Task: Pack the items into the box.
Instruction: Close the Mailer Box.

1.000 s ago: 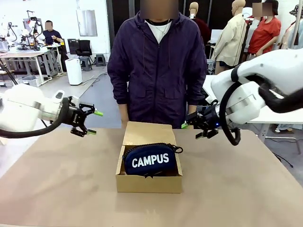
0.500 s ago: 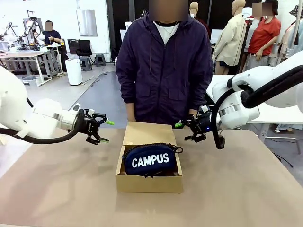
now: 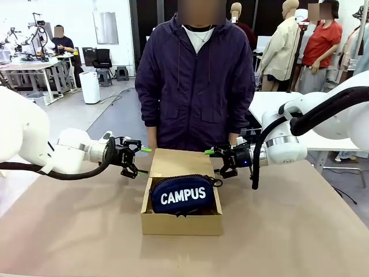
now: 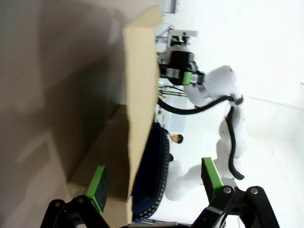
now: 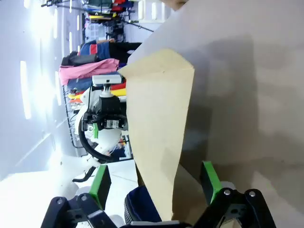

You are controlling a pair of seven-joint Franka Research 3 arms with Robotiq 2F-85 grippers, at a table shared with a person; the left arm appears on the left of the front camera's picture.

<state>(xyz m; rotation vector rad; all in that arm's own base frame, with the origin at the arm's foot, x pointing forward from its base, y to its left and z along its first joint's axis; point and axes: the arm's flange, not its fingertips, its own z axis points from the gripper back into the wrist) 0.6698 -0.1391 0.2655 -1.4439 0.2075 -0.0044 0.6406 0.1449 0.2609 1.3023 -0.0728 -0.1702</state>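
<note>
Brown surface (image 3: 300, 231) wide and bare to either side, ample room for sweeping in low from left or right. Person (image 3: 196, 86) standing close behind the far edge, so little room beyond the box.

Cardboard box (image 3: 181, 222) sitting mid-surface, shallow, lid flap (image 3: 181, 163) standing open and leaning back toward the person. Likely light and fairly stiff in the walls, but thin at the flap; best taken by the flap's side edges or pushed from behind near the top, not pinched mid-panel where it would buckle. Liable to slide on the smooth surface if pushed from one side alone.

Navy pouch (image 3: 183, 196) lettered "CAMPUS" lying inside the box, bulging a little above the rim, zip pull hanging toward the right wall. Soft and squashy; probably needs pressing down for the flap to close flat. Smaller items not visible, possibly under the pouch.

Left gripper (image 3: 138, 160) just beside the flap's left edge, jaws apart, holding nothing. Right gripper (image 3: 216, 160) just beside the flap's right edge, jaws likewise apart and empty. Flap edge framed between each pair of green pads in the wrist views.
</note>
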